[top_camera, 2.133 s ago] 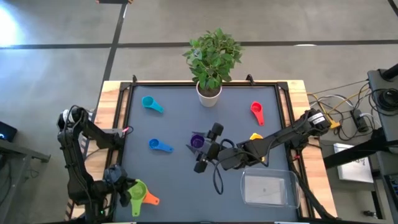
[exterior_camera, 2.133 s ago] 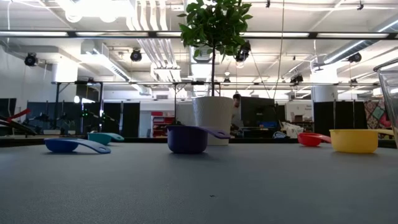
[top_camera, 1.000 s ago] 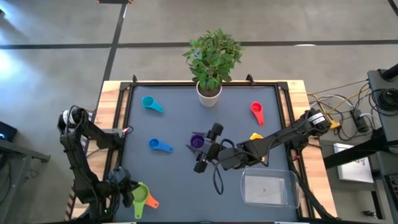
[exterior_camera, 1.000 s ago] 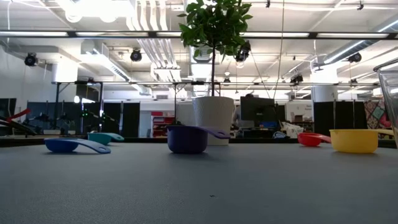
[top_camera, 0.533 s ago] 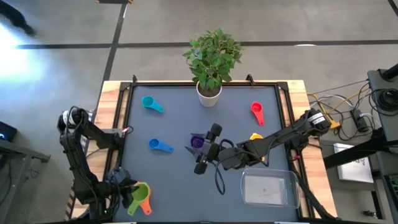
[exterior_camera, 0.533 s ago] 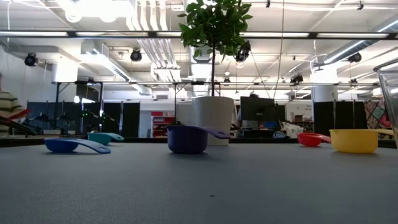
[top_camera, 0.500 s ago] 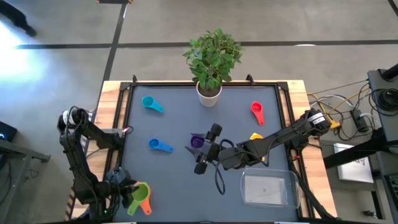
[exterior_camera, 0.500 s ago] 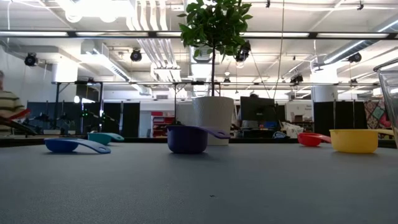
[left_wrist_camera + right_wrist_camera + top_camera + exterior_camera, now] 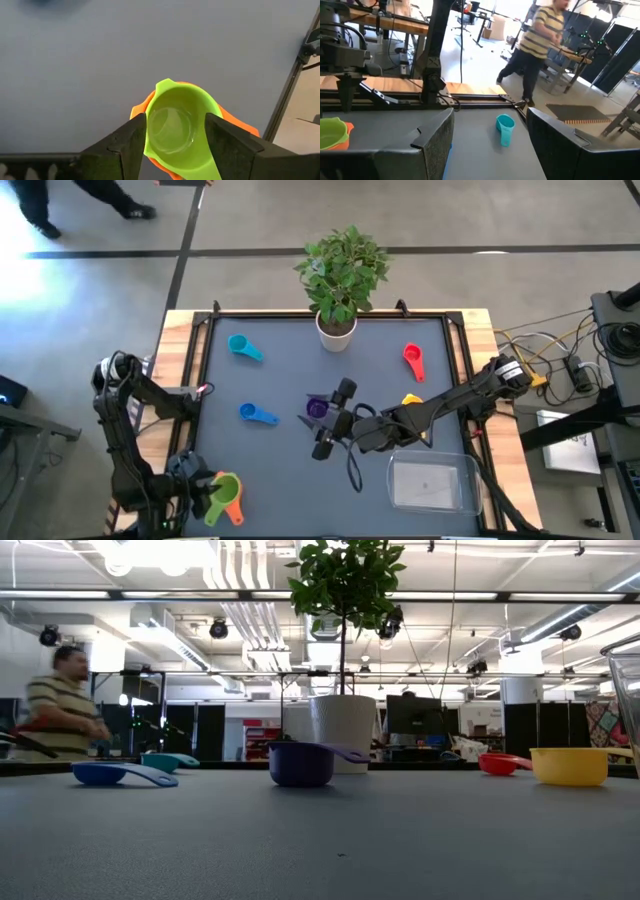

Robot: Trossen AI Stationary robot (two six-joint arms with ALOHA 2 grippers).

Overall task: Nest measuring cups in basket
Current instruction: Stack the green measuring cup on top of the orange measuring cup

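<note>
At the tabletop's (image 9: 300,480) near left corner, the left claw (image 9: 196,496) hangs over the green cup (image 9: 222,486), which sits nested in the orange cup (image 9: 234,510). In the left wrist view its two fingers (image 9: 131,142) stand spread on either side of the green cup's bowl (image 9: 179,125); whether they touch the rim cannot be told. No writing can be read on either cup.

Further along, the teal cup (image 9: 240,346) lies toward the far left and the blue cup (image 9: 254,414) nearer the middle, both alone on the grey surface. The purple cup (image 9: 317,407) sits at the centre, with the right claw (image 9: 333,418) high above it, fingers spread and gripping nothing. Behind them stands a white plant pot (image 9: 336,328) at the far edge.

To the right lie the red cup (image 9: 412,358) and the yellow cup (image 9: 412,401), the latter partly under the right arm. The clear basket (image 9: 432,485) rests at the near right corner. No labels show on it.

A person (image 9: 62,705) in a striped shirt is in the room beyond.
</note>
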